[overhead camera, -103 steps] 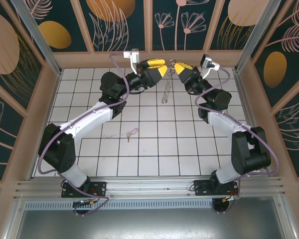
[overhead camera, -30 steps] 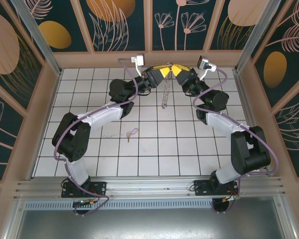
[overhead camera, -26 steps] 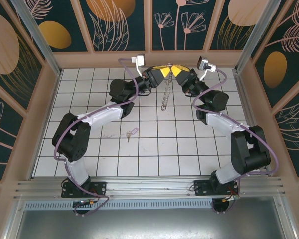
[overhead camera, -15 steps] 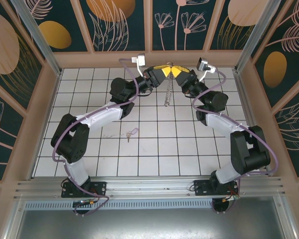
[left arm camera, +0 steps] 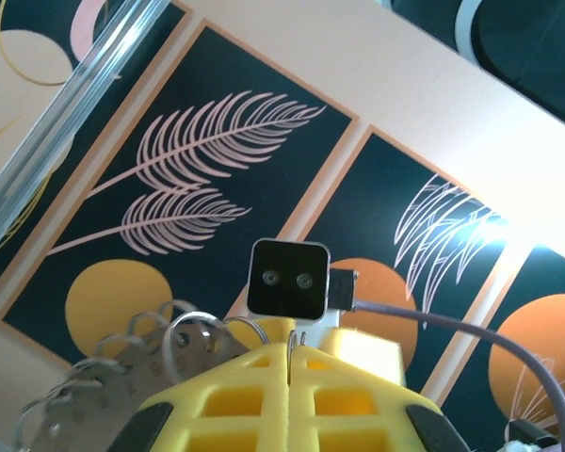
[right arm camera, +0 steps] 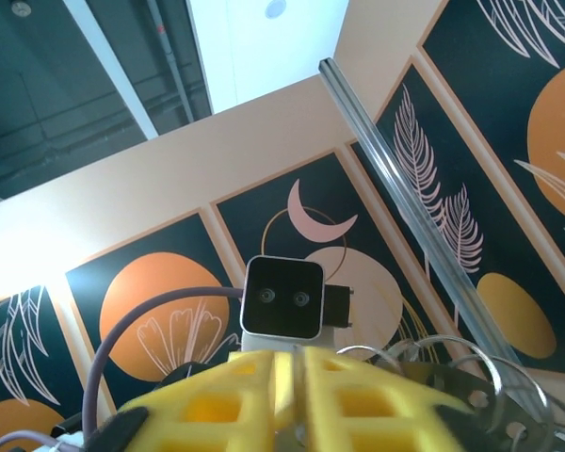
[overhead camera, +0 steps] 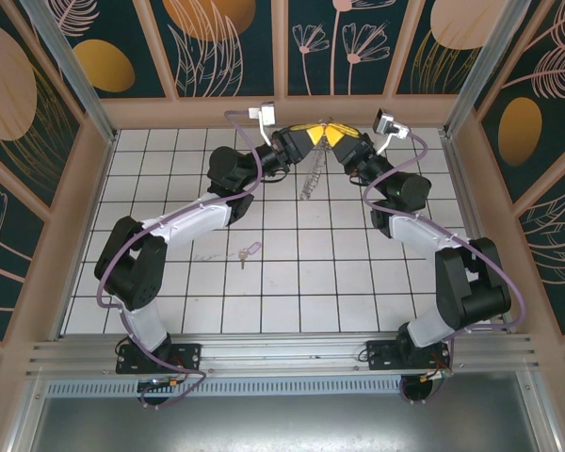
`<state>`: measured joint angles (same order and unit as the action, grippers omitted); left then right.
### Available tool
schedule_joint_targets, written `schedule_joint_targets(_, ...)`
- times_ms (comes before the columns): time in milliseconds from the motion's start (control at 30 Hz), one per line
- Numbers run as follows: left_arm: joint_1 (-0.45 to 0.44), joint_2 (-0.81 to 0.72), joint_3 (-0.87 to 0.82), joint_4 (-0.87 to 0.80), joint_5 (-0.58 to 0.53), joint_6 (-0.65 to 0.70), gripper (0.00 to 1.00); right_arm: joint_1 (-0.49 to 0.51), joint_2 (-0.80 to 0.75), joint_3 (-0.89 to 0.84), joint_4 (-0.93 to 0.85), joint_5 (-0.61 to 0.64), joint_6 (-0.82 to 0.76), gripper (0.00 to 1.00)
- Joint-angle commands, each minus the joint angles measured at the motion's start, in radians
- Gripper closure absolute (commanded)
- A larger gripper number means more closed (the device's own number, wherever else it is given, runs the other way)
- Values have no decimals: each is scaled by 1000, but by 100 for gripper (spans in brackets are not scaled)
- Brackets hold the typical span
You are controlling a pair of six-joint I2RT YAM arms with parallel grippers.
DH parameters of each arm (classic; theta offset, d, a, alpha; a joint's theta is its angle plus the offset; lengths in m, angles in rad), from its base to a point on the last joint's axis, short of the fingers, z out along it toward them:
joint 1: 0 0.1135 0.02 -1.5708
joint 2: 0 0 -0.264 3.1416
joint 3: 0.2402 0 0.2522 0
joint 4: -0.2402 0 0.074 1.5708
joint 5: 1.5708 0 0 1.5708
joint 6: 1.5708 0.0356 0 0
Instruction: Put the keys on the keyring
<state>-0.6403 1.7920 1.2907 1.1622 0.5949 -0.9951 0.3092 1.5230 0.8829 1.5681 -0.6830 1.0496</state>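
Both arms reach up at the back middle, tips almost touching. My left gripper is shut, with a thin wire loop of the keyring pinched between its yellow pads. The keyring hangs below the two grippers as a string of small metal pieces. My right gripper faces the left one with its yellow fingers parted by a narrow gap, and ring loops show beside them on the right. The keys, one small key with a lilac tag, lie on the tiled floor left of centre.
The patterned back wall stands close behind both grippers. Aluminium posts rise at the back corners. Wooden side rails edge the white tiled floor. Each wrist view faces the other arm's camera.
My left gripper has closed on the ring's wire and my right jaws have parted a little. The hanging keyring has swung slightly left. The key on the floor has not moved.
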Motion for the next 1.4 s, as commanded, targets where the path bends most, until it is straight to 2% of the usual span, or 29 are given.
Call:
schedule_joint_targets(0,-1,-59,15,-118,25,128,100,-47,-50,-26,40,-29,16,61)
schedule_joint_targets(67,-2,-72,29,-249,44,248,100,-99,-96,-54,-5,-38,37,55)
schedule_joint_targets(167,0,-131,47,-415,65,413,100,-155,-181,-81,-134,-74,14,53)
schedule_joint_targets(367,0,-160,117,-690,133,676,100,-180,-390,-101,-615,-142,-259,54)
schedule_joint_targets(467,0,-163,138,-769,172,752,100,-186,-463,-114,-766,-165,-363,58)
schedule_joint_targets(633,-1,-181,139,-806,251,816,100,-193,-527,-142,-888,-197,-461,68)
schedule_joint_targets(800,-1,-215,91,-718,281,787,100,-200,-541,-195,-902,-177,-474,71)
schedule_joint_targets(900,-1,-228,44,-609,290,722,100,-203,-538,-240,-845,-166,-433,72)
schedule_joint_targets(1133,-1,-238,-67,-258,286,474,100,-201,-554,-322,-725,-138,-350,76)
schedule_joint_targets(1367,-1,-243,-154,15,211,251,100,-193,-586,-346,-674,-130,-321,79)
